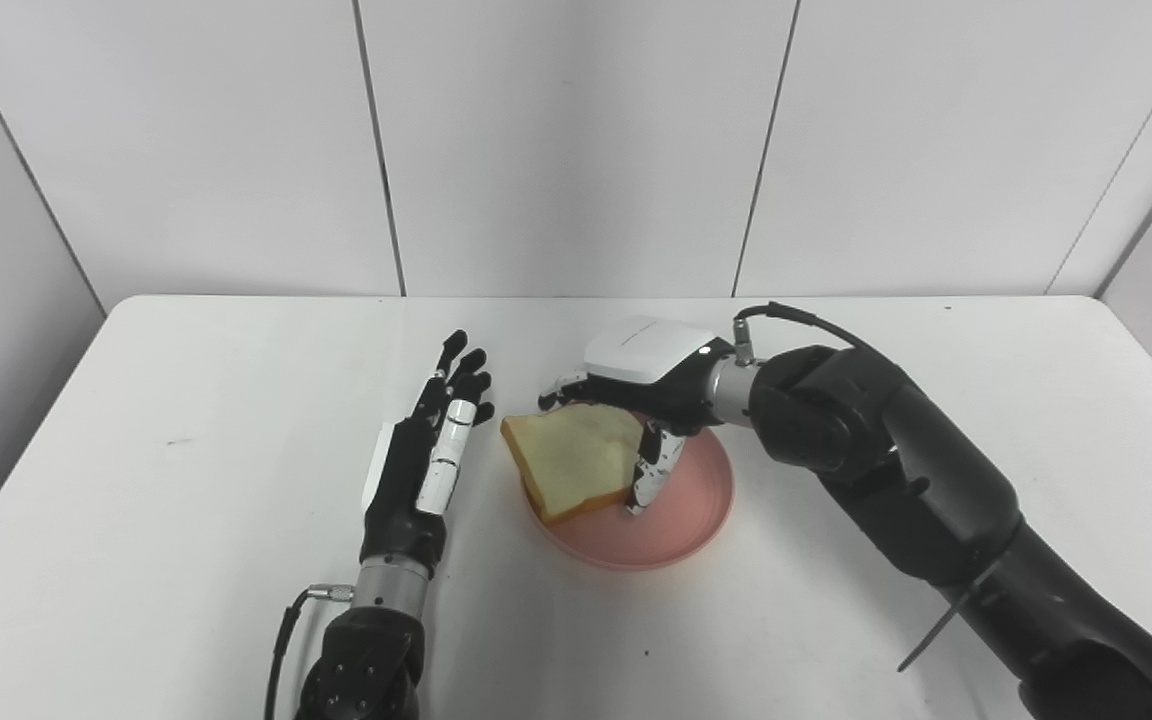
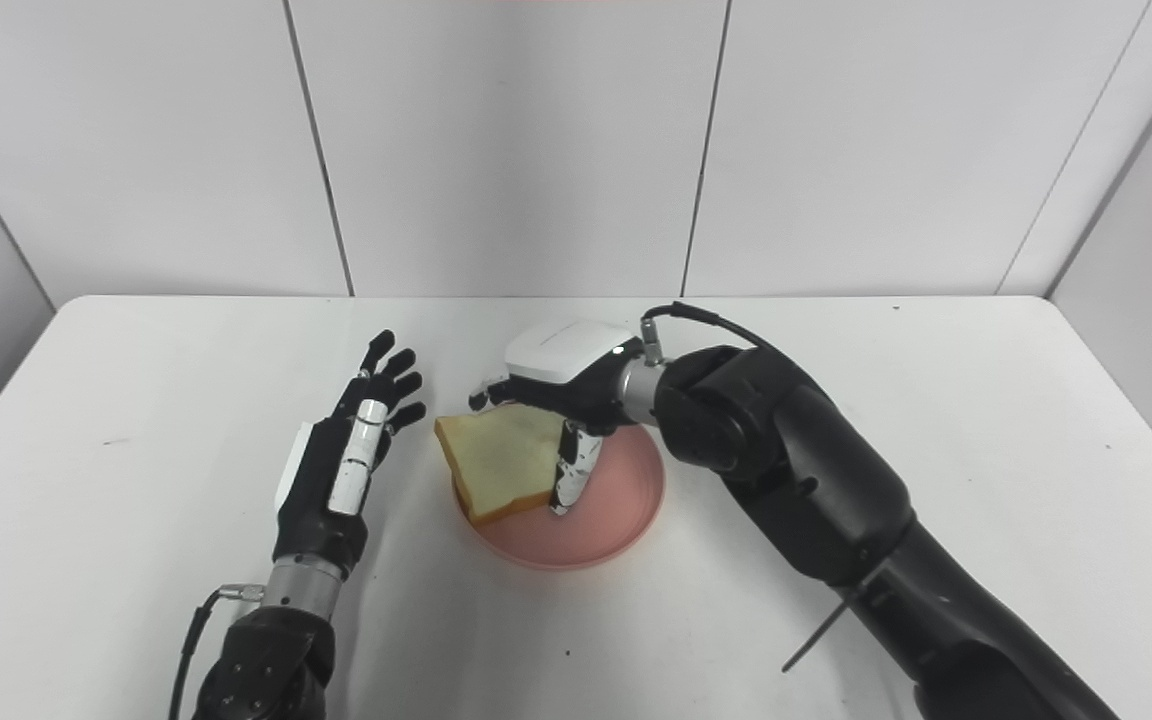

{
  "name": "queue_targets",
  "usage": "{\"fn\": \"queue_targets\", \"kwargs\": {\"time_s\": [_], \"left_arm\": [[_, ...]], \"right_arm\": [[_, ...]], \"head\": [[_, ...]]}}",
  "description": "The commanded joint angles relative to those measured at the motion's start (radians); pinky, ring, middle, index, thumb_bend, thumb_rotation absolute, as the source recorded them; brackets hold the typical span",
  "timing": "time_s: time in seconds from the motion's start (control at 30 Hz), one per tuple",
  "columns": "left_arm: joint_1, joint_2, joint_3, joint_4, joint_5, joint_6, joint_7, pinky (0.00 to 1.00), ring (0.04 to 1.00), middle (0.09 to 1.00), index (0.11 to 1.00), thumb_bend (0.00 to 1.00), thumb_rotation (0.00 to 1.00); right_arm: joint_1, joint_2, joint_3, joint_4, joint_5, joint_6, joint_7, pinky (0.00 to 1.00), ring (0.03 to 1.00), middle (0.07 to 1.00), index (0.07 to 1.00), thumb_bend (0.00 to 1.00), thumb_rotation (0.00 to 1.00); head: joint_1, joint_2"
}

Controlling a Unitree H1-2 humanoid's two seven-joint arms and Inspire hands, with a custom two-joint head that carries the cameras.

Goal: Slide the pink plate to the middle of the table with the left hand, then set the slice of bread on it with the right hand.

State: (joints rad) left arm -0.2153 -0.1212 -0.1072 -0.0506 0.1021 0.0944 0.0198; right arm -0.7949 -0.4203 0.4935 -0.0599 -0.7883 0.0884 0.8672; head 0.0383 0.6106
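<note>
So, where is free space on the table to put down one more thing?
Bare white table lies left of the left robot hand and along the far edge. The middle is crowded: round pink plate, bread slice, right robot hand.

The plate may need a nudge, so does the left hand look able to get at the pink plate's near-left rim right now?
Probably yes. The left hand is open beside the pink plate, with bare table between them. The slice of bread overhangs that rim slightly.
</note>
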Motion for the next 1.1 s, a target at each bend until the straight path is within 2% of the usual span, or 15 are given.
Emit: {"fn": "queue_targets", "kwargs": {"time_s": [0.0, 0.07, 0.13, 0.2, 0.23, 0.27, 0.37, 0.4, 0.43, 0.47, 0.57, 0.67, 0.77, 0.9, 1.07], "left_arm": [[-0.027, 0.003, -0.006, -0.024, 0.006, -0.03, -0.002, 0.85, 0.907, 0.932, 0.933, 0.72, 0.94], [-0.025, 0.002, -0.003, -0.023, -0.004, -0.034, -0.004, 0.86, 0.908, 0.934, 0.934, 0.72, 0.93], [-0.022, 0.003, -0.001, -0.023, -0.01, -0.038, -0.006, 0.86, 0.91, 0.935, 0.934, 0.73, 0.92], [-0.021, 0.011, 0.001, -0.016, -0.012, -0.059, -0.01, 0.86, 0.914, 0.938, 0.935, 0.71, 0.93], [-0.019, 0.013, 0.002, -0.014, -0.013, -0.065, -0.01, 0.86, 0.915, 0.939, 0.936, 0.71, 0.93], [-0.018, 0.015, 0.003, -0.011, -0.012, -0.071, -0.009, 0.86, 0.917, 0.937, 0.935, 0.71, 0.92], [-0.014, 0.03, 0.0, -0.002, 0.001, -0.09, -0.007, 0.86, 0.923, 0.935, 0.934, 0.73, 0.94], [-0.013, 0.031, 0.001, 0.004, 0.002, -0.102, -0.003, 0.87, 0.925, 0.936, 0.935, 0.73, 0.95], [-0.011, 0.034, 0.001, 0.011, 0.001, -0.113, -0.002, 0.87, 0.923, 0.933, 0.931, 0.74, 0.94], [-0.011, 0.038, 0.003, 0.022, 0.0, -0.126, -0.001, 0.87, 0.922, 0.932, 0.932, 0.74, 0.95], [-0.008, 0.056, 0.004, 0.047, -0.006, -0.159, -0.01, 0.87, 0.929, 0.937, 0.939, 0.74, 0.96], [-0.009, 0.058, 0.012, 0.072, -0.033, -0.185, -0.016, 0.89, 0.935, 0.943, 0.943, 0.75, 0.94], [-0.012, 0.068, 0.016, 0.11, -0.046, -0.214, -0.023, 0.9, 0.938, 0.946, 0.946, 0.78, 0.93], [-0.017, 0.074, 0.023, 0.157, -0.058, -0.273, -0.027, 0.9, 0.929, 0.939, 0.938, 0.79, 0.94], [-0.017, 0.072, 0.029, 0.166, -0.096, -0.277, -0.051, 0.94, 0.945, 0.956, 0.945, 0.79, 0.91]], "right_arm": [[-0.022, -0.017, -0.043, -0.055, -0.015, 0.078, 0.016, 0.68, 0.828, 0.873, 0.867, 1.0, 0.25], [-0.004, -0.012, -0.101, -0.089, 0.013, 0.157, 0.02, 0.74, 0.858, 0.901, 0.876, 1.0, 0.28], [0.02, -0.002, -0.156, -0.106, 0.051, 0.195, -0.005, 0.77, 0.883, 0.917, 0.886, 1.0, 0.31], [0.058, 0.007, -0.234, -0.11, 0.136, 0.182, -0.066, 0.83, 0.916, 0.945, 0.939, 1.0, 0.49], [0.078, 0.015, -0.272, -0.113, 0.171, 0.186, -0.095, 0.84, 0.919, 0.948, 0.945, 1.0, 0.51], [0.097, 0.024, -0.302, -0.115, 0.193, 0.192, -0.126, 0.84, 0.926, 0.953, 0.962, 1.0, 0.6], [0.17, 0.069, -0.38, -0.146, 0.229, 0.263, -0.211, 0.83, 0.955, 0.99, 0.996, 0.97, 0.91], [0.203, 0.094, -0.412, -0.16, 0.255, 0.281, -0.247, 0.83, 0.964, 0.995, 0.998, 0.95, 0.96], [0.24, 0.129, -0.453, -0.166, 0.31, 0.281, -0.287, 0.87, 0.982, 0.998, 1.0, 0.94, 0.98], [0.274, 0.165, -0.488, -0.163, 0.364, 0.262, -0.327, 0.9, 0.993, 0.999, 1.0, 0.87, 0.99], [0.379, 0.26, -0.547, -0.163, 0.462, 0.194, -0.448, 0.92, 0.999, 1.0, 1.0, 0.76, 1.0], [0.453, 0.321, -0.554, -0.163, 0.508, 0.171, -0.532, 0.94, 1.0, 1.0, 1.0, 0.8, 1.0], [0.515, 0.397, -0.582, -0.143, 0.626, 0.151, -0.586, 0.99, 1.0, 1.0, 1.0, 0.85, 1.0], [0.569, 0.44, -0.583, -0.129, 0.697, 0.101, -0.634, 1.0, 1.0, 1.0, 1.0, 0.83, 1.0], [0.622, 0.478, -0.583, -0.146, 0.777, 0.088, -0.683, 1.0, 1.0, 1.0, 1.0, 0.75, 1.0]], "head": [[0.001, -0.001], [-0.001, -0.011], [-0.005, -0.026], [-0.009, -0.044], [-0.009, -0.044], [-0.014, -0.059], [-0.015, -0.081], [-0.015, -0.092], [-0.015, -0.1], [-0.017, -0.116], [-0.023, -0.133], [-0.027, -0.146], [-0.032, -0.164], [-0.031, -0.178], [-0.033, -0.185]]}}
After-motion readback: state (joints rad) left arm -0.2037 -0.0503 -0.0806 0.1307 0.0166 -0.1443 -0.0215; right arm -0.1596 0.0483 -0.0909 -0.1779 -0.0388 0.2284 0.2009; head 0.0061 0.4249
